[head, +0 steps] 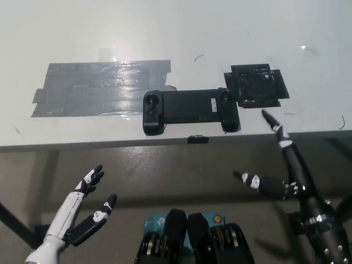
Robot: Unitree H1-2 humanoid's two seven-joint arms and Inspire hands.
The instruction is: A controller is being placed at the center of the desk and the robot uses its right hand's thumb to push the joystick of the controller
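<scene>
A black controller (190, 111) lies flat near the desk's front edge, at about the middle. It has a joystick (152, 100) on its left grip and another joystick (225, 97) on its right grip. My black right hand (286, 170) is open below and to the right of the controller, in front of the desk edge. One long finger points up towards the desk and its tip reaches the edge right of the controller; the thumb sticks out to the left. It touches nothing. My white left hand (82, 212) rests open at the lower left, well below the desk.
A wide patch of grey tape (93, 88) covers the white desk (176, 33) left of the controller. A black taped square (256, 86) sits just right of the controller's top corner. The desk's front edge (110, 144) runs across the picture, with floor below it.
</scene>
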